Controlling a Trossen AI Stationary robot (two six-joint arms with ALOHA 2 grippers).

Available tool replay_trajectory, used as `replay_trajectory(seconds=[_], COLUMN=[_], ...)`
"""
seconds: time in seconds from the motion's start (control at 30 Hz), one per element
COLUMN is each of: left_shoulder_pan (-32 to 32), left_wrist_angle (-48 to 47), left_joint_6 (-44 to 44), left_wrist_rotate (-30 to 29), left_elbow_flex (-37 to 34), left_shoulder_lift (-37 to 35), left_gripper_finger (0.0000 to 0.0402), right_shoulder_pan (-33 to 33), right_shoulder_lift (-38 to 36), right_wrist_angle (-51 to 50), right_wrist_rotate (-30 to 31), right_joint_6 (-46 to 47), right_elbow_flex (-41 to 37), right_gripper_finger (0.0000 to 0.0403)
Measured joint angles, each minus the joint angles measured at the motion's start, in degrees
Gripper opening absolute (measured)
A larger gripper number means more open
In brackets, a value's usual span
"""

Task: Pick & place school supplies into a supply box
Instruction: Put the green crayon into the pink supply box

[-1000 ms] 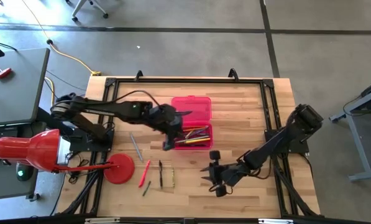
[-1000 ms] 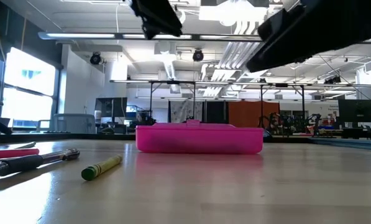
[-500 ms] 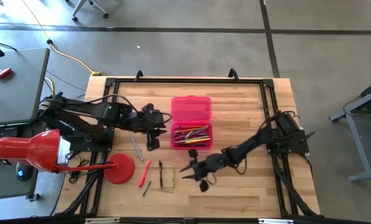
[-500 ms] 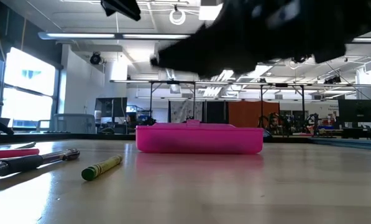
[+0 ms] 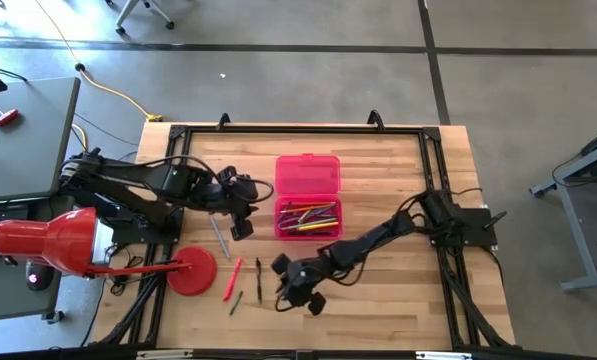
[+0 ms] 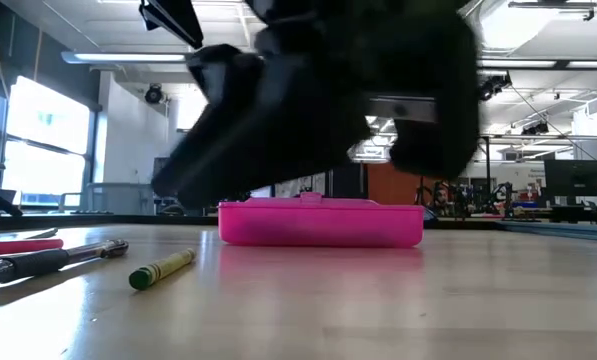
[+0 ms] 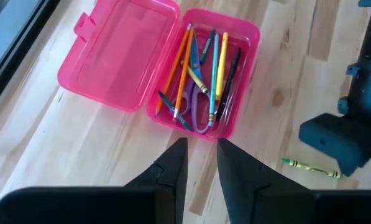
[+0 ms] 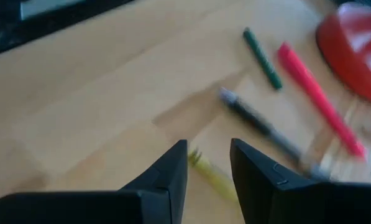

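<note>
The right gripper [image 5: 296, 285] hung low with fingers apart and empty, a yellow crayon [image 8: 211, 175] lying just ahead between them, apparently lined up for a grasp. A black pen [image 8: 260, 127], green crayon [image 8: 263, 58] and red marker [image 8: 319, 98] lay beyond. The left gripper [image 7: 202, 155], fingers narrowly apart and empty, waited just short of the open supply box [image 7: 126, 96], which already held several supplies.

Robotics lab / workshop. Low view: open industrial ceiling w/ ducts [image 6: 278, 105] & strip lights, workbenches far back. High view: concrete floor [image 5: 278, 90], yellow cable [image 5: 113, 92], wooden table [image 5: 378, 160].
</note>
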Motion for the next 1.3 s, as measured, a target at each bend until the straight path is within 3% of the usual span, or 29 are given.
replay_trajectory(seconds=[0.27,0.63,0.77,0.97,1.17,1.3], left_shoulder_pan=[0.0,0.0,0.0,0.0,0.0,0.0], left_wrist_angle=[-0.3,-0.6,-0.6,-0.6,-0.6,-0.6], left_joint_6=[0.1,0.3,0.3,0.3,0.3,0.3], left_wrist_rotate=[0.8,2.8,2.8,2.1,1.7,1.7], left_elbow_flex=[0.0,0.0,0.0,0.0,0.0,0.0], left_shoulder_lift=[0.0,0.0,0.0,0.0,0.0,0.0], left_gripper_finger=[0.0117,0.0117,0.0117,0.0117,0.0117,0.0117], right_shoulder_pan=[-2.7,-3.8,-3.8,-3.6,-1.5,-0.8], right_shoulder_lift=[5.2,7.3,7.3,7.3,4.0,-2.0], right_wrist_angle=[-2.8,-5.1,-5.7,-9.0,-13.6,-23.7], right_wrist_rotate=[-8.2,-8.1,-8.0,-8.3,-4.6,4.5], right_joint_6=[-2.7,-5.7,-2.0,2.1,5.5,7.5], right_elbow_flex=[7.2,7.3,7.3,7.4,7.2,7.3], right_gripper_finger=[0.01,0.0099,0.0075,0.0008,0.0009,0.0008])
